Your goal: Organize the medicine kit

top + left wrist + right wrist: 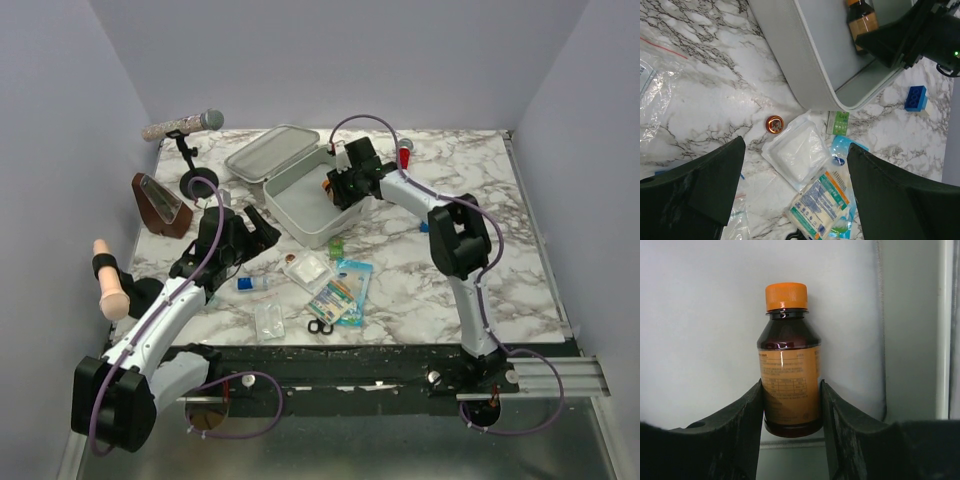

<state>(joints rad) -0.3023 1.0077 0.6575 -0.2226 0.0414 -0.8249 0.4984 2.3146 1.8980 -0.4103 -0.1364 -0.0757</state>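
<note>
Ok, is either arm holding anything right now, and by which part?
Right gripper: the brown round bottle with orange cap, jaws pinching its lower labelled body. Left gripper: open, holding nothing.

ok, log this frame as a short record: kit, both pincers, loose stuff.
kit: medicine kit, lid open, on marble table
right pincer: shut on brown bottle, orange cap, held inside the kit
left pincer: open, empty, above white pouch
loose on table: white pouch, small orange disc, printed packet, blue brick
</note>
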